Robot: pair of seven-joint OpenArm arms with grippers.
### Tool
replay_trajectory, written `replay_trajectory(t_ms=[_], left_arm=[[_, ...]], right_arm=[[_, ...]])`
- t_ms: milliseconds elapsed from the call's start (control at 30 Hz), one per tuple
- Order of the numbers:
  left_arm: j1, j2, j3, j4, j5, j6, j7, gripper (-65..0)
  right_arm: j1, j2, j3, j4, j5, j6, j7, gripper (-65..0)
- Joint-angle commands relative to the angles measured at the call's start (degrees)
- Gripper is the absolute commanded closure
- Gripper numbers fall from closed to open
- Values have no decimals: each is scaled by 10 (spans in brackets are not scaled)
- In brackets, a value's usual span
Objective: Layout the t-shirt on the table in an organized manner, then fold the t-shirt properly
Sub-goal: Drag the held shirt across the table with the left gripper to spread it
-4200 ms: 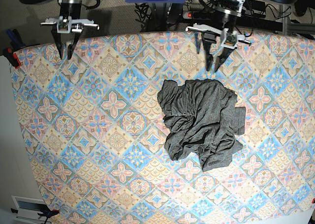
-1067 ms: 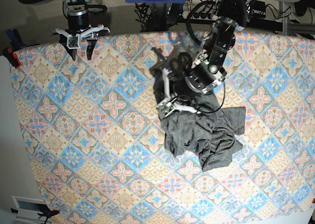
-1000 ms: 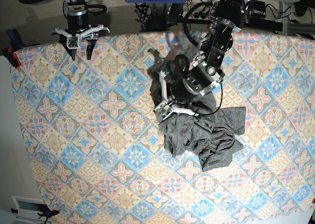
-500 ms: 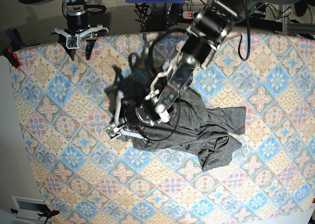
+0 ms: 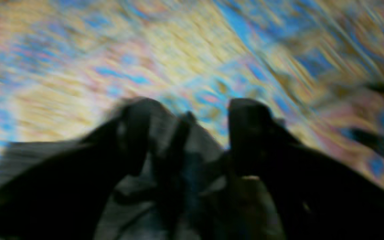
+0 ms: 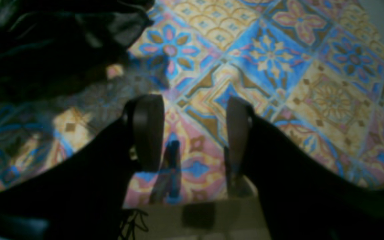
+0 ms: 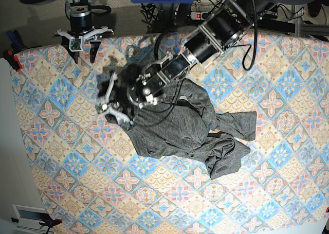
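Across patterned table [image 7: 61, 157], drag t-shirt [image 7: 175, 131] edge outward with left gripper [image 5: 192, 113], jaws apart, hold unclear in blur, right gripper [image 6: 193, 110] parked wide, empty.

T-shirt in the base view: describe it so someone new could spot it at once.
Start from the table, covered in a pastel blue, pink and cream tile pattern. Right of centre lies a dark heather-grey crumpled cloth, the t-shirt, with the left gripper at its upper left edge. It is the only plain, unpatterned soft thing on that surface.
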Motion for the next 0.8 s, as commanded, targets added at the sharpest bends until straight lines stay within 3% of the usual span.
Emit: replay_trajectory(t_ms=[0,67,233,633,767], left_arm=[[-15,15,-2,12,-6,3,-17,-392],[-8,15,-2,31,-9,2,-17,-393],[32,-31,-18,147,-8,2,-17,-393],[200,-171,-239,340,-10,1,-13,-393],[245,-189,-295,381,-10,0,27,-393]], right_arm=[[-4,3,2,9,1,-3,13,-286],[-4,3,2,9,1,-3,13,-286],[-4,3,2,9,1,-3,13,-286],[-4,2,1,9,1,-3,12,-286],[1,3,-3,10,1,-2,11,-286]])
